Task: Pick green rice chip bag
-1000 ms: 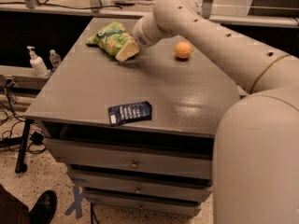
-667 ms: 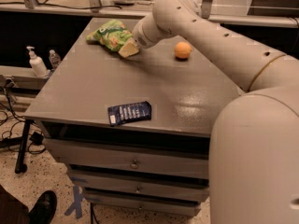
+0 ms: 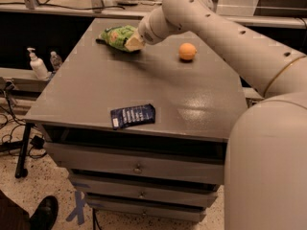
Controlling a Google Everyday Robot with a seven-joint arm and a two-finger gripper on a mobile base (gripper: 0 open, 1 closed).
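Observation:
The green rice chip bag (image 3: pixel 116 36) is bright green and wrinkly and sits at the far left of the grey table top (image 3: pixel 144 80). My gripper (image 3: pixel 132 42) is at the bag's right end, touching it, at the tip of the long white arm that reaches in from the right. A dark shadow lies on the table just under the bag and the gripper. The part of the bag behind the gripper is hidden.
An orange (image 3: pixel 187 51) lies on the table right of the bag. A flat dark blue packet (image 3: pixel 133 115) lies near the front edge. Drawers (image 3: pixel 138 166) are below the top. Bottles (image 3: pixel 37 65) stand on a low shelf to the left. A shoe (image 3: pixel 44 213) is on the floor.
The gripper and the green bag have shifted together slightly upward and away in the picture. The orange and the blue packet have not moved.

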